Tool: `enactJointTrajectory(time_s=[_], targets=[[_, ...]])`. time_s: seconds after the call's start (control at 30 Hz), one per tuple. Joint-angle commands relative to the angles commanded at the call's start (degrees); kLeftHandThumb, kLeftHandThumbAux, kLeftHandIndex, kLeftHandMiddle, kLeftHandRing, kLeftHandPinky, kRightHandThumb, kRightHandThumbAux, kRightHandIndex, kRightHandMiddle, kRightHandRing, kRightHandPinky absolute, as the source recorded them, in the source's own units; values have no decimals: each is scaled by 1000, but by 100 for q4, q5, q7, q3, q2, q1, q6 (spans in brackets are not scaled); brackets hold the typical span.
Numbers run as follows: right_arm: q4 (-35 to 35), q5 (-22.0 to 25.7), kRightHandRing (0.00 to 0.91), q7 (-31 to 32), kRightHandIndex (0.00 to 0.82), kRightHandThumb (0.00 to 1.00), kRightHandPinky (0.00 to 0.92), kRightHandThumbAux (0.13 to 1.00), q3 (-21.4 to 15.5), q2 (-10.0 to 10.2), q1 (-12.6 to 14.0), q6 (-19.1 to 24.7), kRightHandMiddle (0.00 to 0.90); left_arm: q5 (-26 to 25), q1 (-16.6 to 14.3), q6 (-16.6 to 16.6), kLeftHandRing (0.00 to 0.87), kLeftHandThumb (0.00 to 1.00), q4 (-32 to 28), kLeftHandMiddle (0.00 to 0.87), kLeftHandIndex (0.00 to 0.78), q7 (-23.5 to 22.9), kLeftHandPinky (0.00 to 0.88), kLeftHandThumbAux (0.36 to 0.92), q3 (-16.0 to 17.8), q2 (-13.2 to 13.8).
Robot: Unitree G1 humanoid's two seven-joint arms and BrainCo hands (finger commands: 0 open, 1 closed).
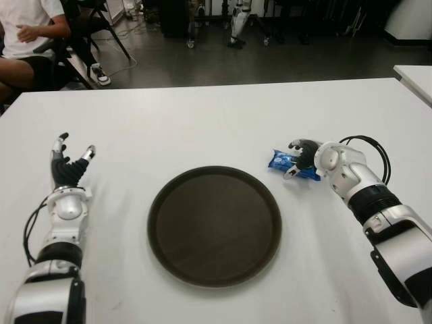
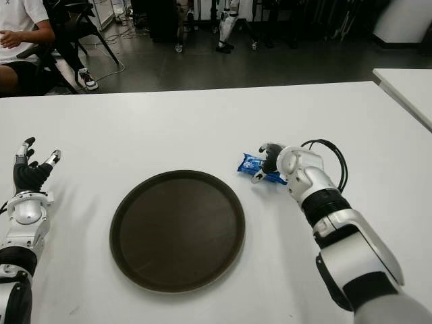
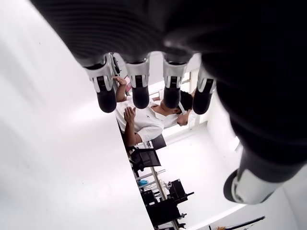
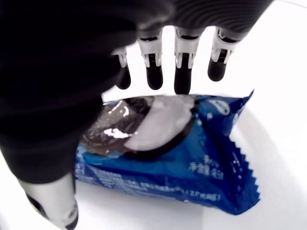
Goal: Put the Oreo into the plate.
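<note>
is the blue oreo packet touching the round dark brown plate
Apart. The left eye view shows a strip of bare white table between the blue Oreo packet and the round dark brown plate's rim; the right hand is at the packet.

The white-and-black robot right hand [image 1: 305, 159] sits over the near end of the blue Oreo packet with a cookie printed on it [image 1: 283, 160], so that end is covered in both eye views, and you can't tell whether the fingers actually press on it. The small white print on the wrapper is too blurry to read. A person in a white shirt [image 1: 27, 27] at the far left is cut off by the picture's edge. The second white surface [image 1: 415, 77] on the right only shows a corner.
</note>
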Motion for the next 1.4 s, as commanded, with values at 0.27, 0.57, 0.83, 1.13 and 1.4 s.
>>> enactJointTrajectory(time_s=[0.27,0.57,0.83,1.13,1.4], targets=[[-37,3,48,-20,57,0,0,796,-5,-4,25,6,93,47,33,-12,0,0,-49,0,0,-4,0,663,-41,11],[2,6,51,69,62,0,0,789,26,-7,10,-29,100,50,22,6,0,0,-44,0,0,2,0,669,-48,4],[691,63,47,67,62,0,0,789,27,122,-213,-327,98,30,25,63,0,0,-86,0,0,67,0,667,-25,-31],[1121,95,45,4,59,0,0,794,3,216,-313,-510,99,27,35,85,0,0,-129,0,0,75,0,671,-37,-30],[1418,103,40,-58,57,0,0,792,20,258,-389,-679,95,-8,27,85,0,0,-111,0,0,24,0,663,-23,-16]])
